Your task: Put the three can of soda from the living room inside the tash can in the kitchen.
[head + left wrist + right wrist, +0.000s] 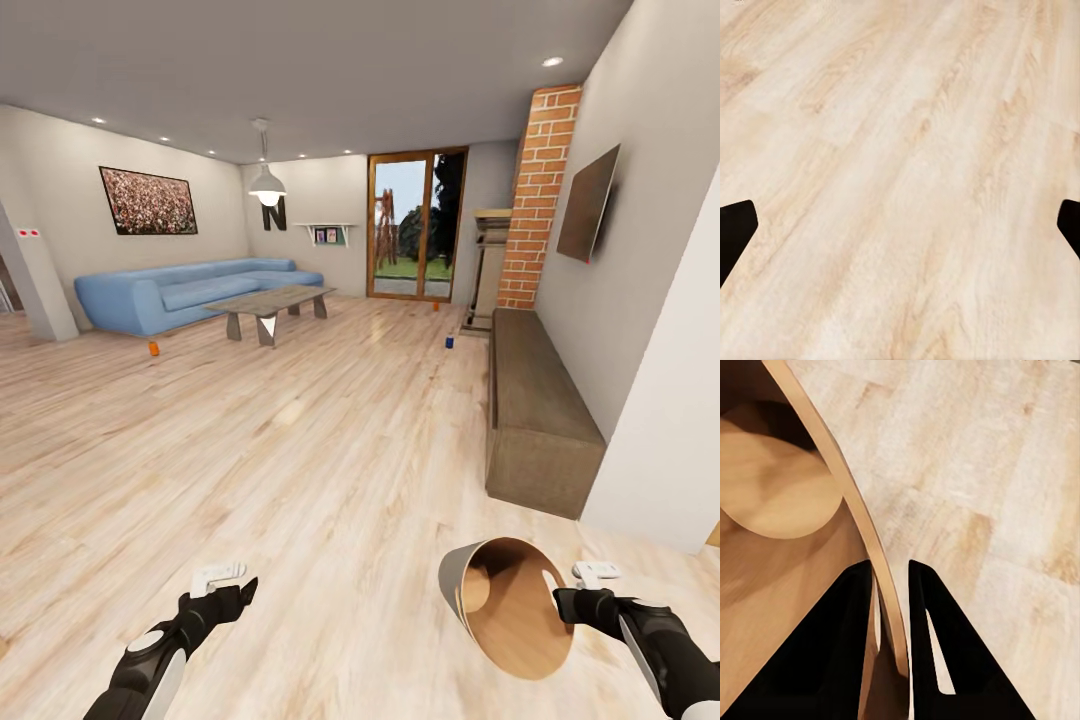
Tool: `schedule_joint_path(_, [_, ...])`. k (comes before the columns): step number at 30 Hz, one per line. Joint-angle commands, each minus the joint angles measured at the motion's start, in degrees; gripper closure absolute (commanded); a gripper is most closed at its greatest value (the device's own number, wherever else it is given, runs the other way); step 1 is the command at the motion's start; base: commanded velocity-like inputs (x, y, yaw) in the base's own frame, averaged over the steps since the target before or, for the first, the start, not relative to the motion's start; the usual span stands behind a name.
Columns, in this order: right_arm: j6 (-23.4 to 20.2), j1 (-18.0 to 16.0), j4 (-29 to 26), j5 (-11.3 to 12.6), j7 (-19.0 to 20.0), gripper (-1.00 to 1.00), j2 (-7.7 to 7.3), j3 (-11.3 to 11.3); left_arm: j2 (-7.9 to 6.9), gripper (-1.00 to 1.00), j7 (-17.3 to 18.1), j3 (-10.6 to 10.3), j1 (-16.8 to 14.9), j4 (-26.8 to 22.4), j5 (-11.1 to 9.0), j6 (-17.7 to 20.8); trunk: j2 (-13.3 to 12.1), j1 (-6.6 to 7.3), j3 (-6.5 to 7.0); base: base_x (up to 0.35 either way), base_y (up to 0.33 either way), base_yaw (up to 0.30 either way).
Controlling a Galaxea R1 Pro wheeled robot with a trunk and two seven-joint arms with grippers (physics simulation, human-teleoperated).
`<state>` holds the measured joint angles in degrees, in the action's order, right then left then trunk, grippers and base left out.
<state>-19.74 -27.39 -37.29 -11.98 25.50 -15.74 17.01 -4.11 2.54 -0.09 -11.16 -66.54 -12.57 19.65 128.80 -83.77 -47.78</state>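
— What did the right gripper [568, 590] hold?
— Its fingers [945, 660] were clamped on the rim of the trash can [505, 610], one inside and one outside the wall, the bin tilted with its brown inside facing the head camera.
— And the left gripper [222, 580]?
— Spread apart over bare wooden floor [900, 165], holding nothing.
— Where were the soda cans?
— Far ahead of both hands, on the floor: an orange can [153, 348] near the blue sofa [190, 290], a dark blue can [450, 342] beside the long cabinet [540, 410], another orange can [436, 306] by the glass door [415, 225]
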Motion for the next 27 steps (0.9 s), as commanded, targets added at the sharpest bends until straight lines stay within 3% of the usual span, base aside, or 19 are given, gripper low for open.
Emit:
schedule_joint_path(1, [-0.1, 0.0, -0.1, 0.8, 0.3, 1.00, 0.01, 0.1, 0.02, -1.00, 0.0, 0.0, 0.0, 0.0, 0.0, 0.0, 0.0, 0.00, 0.01, 0.000, 0.000, 0.000])
schedule_joint_path(5, [-0.1, 0.0, -0.1, 0.8, 0.3, 1.00, 0.01, 0.1, 0.03, -1.00, -0.1, 0.0, 0.0, 0.0, 0.0, 0.0, 0.0, 0.00, 0.01, 0.000, 0.000, 0.000])
schedule_joint_path(27, [-0.1, 0.5, -0.1, 0.8, 0.3, 1.00, 0.01, 0.0, 0.28, -1.00, -0.3, 0.2, -0.3, -0.1, -0.4, 1.1, -8.8, 4.84, 3.96, 0.000, 0.000, 0.000])
